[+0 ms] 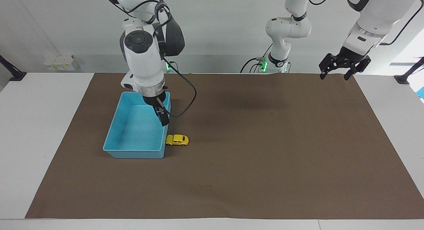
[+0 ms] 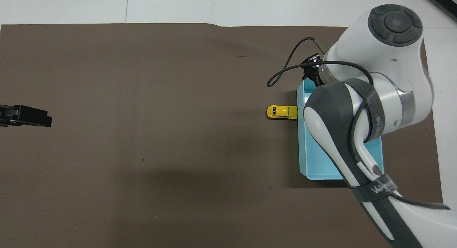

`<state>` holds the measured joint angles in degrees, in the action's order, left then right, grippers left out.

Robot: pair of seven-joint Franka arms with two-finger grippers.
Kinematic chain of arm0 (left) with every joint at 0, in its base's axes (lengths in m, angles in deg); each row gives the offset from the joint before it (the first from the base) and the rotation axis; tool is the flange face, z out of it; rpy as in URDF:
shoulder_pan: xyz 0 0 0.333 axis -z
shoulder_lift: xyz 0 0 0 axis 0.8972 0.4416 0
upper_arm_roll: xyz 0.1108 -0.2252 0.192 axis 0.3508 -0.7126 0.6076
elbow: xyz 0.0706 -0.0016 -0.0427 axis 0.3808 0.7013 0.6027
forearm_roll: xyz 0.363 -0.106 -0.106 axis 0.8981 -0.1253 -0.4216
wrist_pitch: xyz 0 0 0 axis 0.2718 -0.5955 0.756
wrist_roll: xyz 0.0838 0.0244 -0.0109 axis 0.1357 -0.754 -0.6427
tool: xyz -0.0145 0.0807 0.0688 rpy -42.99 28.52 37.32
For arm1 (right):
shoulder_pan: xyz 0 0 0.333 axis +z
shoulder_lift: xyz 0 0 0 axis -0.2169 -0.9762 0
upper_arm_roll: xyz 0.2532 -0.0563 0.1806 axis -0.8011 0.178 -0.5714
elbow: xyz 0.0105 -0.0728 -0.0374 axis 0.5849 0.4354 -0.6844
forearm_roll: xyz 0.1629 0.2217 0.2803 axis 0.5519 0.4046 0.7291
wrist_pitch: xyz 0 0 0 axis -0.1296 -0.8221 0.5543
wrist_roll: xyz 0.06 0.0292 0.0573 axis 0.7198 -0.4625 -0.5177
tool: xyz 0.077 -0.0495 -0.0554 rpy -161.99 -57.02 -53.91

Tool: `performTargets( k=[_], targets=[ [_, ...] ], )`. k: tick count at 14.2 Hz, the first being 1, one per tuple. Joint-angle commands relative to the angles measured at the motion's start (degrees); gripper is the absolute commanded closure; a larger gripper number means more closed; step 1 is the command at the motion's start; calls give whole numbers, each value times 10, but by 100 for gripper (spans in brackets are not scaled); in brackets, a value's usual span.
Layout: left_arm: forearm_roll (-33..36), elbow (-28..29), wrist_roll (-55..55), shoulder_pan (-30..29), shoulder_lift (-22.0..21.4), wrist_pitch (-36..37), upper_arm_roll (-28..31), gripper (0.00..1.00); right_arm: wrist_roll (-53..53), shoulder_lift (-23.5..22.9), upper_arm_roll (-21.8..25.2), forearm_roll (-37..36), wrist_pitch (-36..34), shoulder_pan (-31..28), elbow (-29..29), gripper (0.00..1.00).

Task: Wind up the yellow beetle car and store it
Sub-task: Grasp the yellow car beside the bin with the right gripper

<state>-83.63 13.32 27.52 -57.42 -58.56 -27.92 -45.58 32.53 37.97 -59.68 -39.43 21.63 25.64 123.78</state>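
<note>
Brown paper mat (image 1: 251,177) covers most of the white surface (image 1: 39,130), and the tiny bright yellow beetle-shaped toy car (image 1: 177,140) sits on it, wheels down, one end touching the outer side wall of the light blue rectangular plastic bin (image 1: 114,150). Bin and car lie toward the right arm's end of the surface, the car by the bin corner farther from the robots. Right gripper (image 1: 163,118) hangs high over the bin's wall on the car's side, pointing down, still well short of the car and holding nothing; seen edge-on, its fingers overlap, so I cannot tell from the look of them how far apart they are, though they stand spread wide. From overhead the right arm covers much of the bin (image 2: 314,171), and the car (image 2: 282,112) shows clear beside it. Left gripper (image 1: 344,66) is raised high over the mat at the left arm's end, fingers (image 1: 323,71) spread apart and empty.
</note>
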Motion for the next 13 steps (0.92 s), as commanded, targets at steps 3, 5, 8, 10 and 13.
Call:
performTargets(
  k=[3, 5, 8, 10, 13],
  targets=[
    [9, -4, -2, -7, -18, 12, -6, 0, 201, -36, -6, -37, 62, 20, 24, 0],
    [9, 1, -3, -7, -21, 15, -7, 0, 251, -43, -6, -46, 99, 26, 50, 0],
    [9, 3, -3, -7, -22, 20, -6, 0, 318, -55, -6, -62, 162, 36, 96, 0],
    [9, 5, -3, -7, -22, 21, -6, 0, 325, -55, -6, -65, 195, 40, 130, 0],
    [9, 21, -4, -7, -35, 30, -6, 0, 339, -51, -6, -86, 256, 40, 195, 0]
  ],
)
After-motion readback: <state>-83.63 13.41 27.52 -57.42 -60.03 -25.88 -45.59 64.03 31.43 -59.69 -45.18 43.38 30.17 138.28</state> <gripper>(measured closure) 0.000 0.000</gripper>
